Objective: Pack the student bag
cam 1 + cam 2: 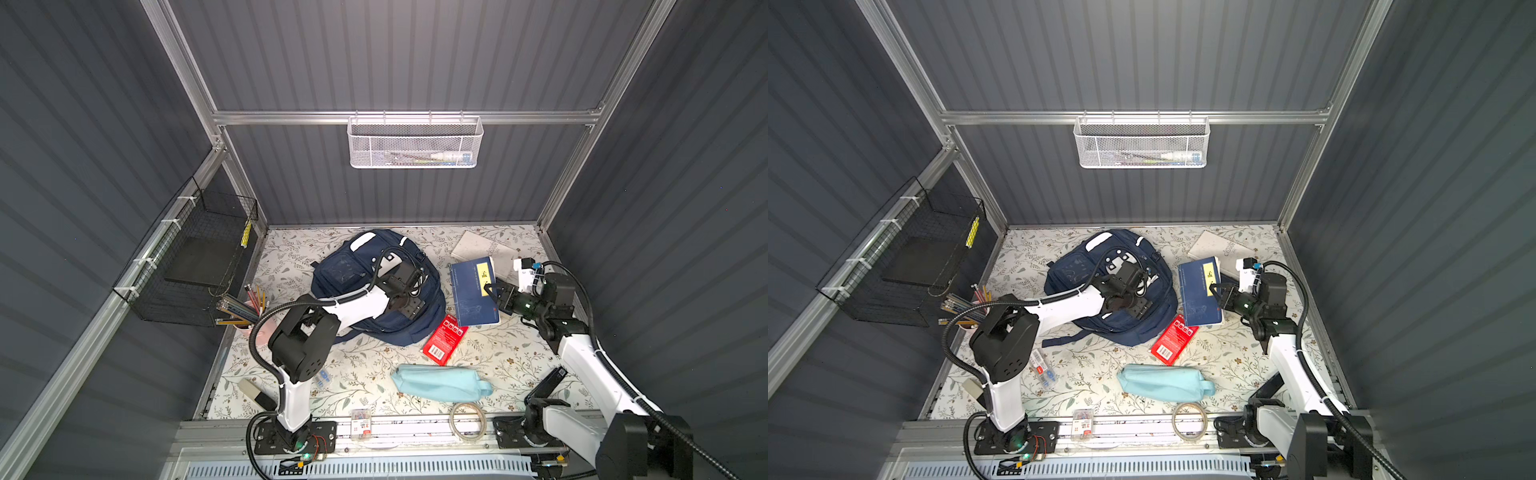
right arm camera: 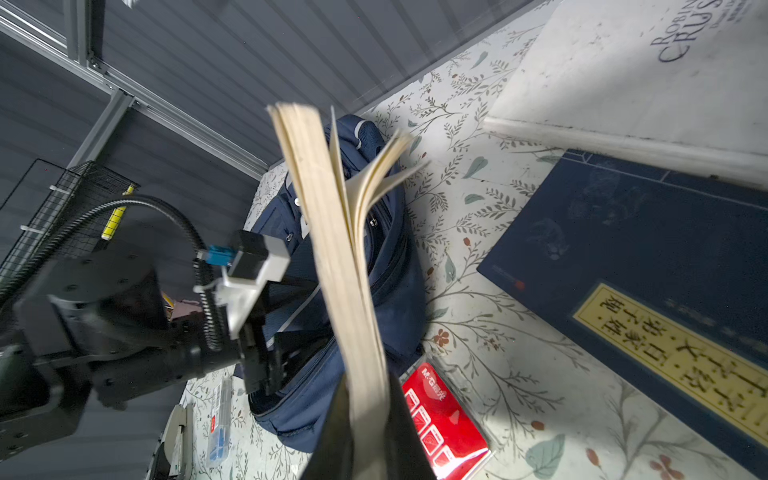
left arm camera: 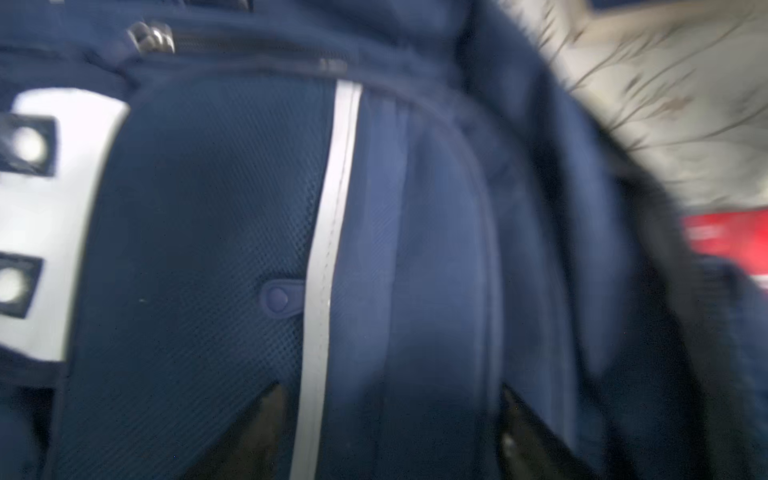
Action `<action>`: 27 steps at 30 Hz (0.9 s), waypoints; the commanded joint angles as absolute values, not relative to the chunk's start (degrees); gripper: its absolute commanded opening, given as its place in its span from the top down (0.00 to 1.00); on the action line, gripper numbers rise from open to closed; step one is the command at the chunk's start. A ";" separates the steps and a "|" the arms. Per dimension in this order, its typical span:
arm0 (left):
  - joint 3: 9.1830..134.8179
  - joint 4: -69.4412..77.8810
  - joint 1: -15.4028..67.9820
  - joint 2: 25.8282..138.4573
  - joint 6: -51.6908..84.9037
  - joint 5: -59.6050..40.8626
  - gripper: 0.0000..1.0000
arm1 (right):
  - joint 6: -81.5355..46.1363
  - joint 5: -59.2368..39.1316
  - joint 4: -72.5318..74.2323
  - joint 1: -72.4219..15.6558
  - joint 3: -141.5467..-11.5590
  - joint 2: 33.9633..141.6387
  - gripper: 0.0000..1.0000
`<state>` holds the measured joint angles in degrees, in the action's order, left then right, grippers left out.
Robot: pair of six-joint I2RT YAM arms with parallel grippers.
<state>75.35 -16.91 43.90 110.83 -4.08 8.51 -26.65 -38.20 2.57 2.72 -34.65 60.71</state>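
While grey ribbed walls (image 1: 395,62) box in the floral desk (image 1: 365,365), bag (image 1: 353,282) lies flat back-centre, front up, long axis diagonal from back wall to front right, strap (image 1: 1059,341) trailing off the near end. Beside it, right claw (image 1: 490,290) is clamped on a book (image 2: 332,249) by the page edge, clear of the desk, loose pages (image 2: 386,166) fanning. Over the bag, left claw (image 3: 395,428) is spread, fingers (image 3: 266,424) straddling a white stripe (image 3: 328,208); contact with the fabric: can't tell.

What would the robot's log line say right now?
left gripper: open, over student bag | right gripper: shut on book | book: not yet in bag
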 commanded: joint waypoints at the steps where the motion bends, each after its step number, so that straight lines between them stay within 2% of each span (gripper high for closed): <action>1: 76.61 -16.60 43.77 111.63 -3.77 8.59 0.31 | -27.59 -40.54 6.09 2.55 -34.12 60.56 1.00; 2: 77.28 -16.76 43.76 112.43 -3.83 7.47 0.32 | -27.60 -40.65 6.15 2.47 -34.04 60.60 1.00; 4: 78.99 -18.35 43.77 114.10 -3.66 5.72 0.69 | -27.82 -40.75 6.41 2.25 -33.82 60.52 1.00; 5: 79.54 -19.03 43.77 114.19 -3.02 5.46 0.94 | -27.97 -40.52 6.51 1.99 -33.55 60.26 1.00; 6: 79.84 -19.35 43.73 113.43 -2.07 5.27 1.00 | -28.44 -39.60 6.35 1.36 -33.49 60.05 1.00; 10: 83.37 -21.52 41.46 105.88 2.44 3.84 1.00 | -35.47 -35.32 7.71 -2.69 -32.37 60.07 1.00; 16: 87.19 -23.77 35.11 98.74 8.22 -2.97 1.00 | -54.46 -27.86 20.32 -10.72 -28.61 61.66 1.00; 20: 91.67 -26.63 34.27 98.86 8.07 -3.70 1.00 | -62.49 -13.33 27.03 -19.14 -27.61 63.80 1.00; 22: 92.71 -27.18 33.74 98.84 7.87 -3.05 1.00 | -63.45 -9.40 30.37 -22.79 -28.54 67.47 1.00; 27: 91.80 -24.60 33.16 97.64 10.34 -8.95 1.00 | -65.49 -5.58 31.37 -27.26 -37.58 80.04 1.00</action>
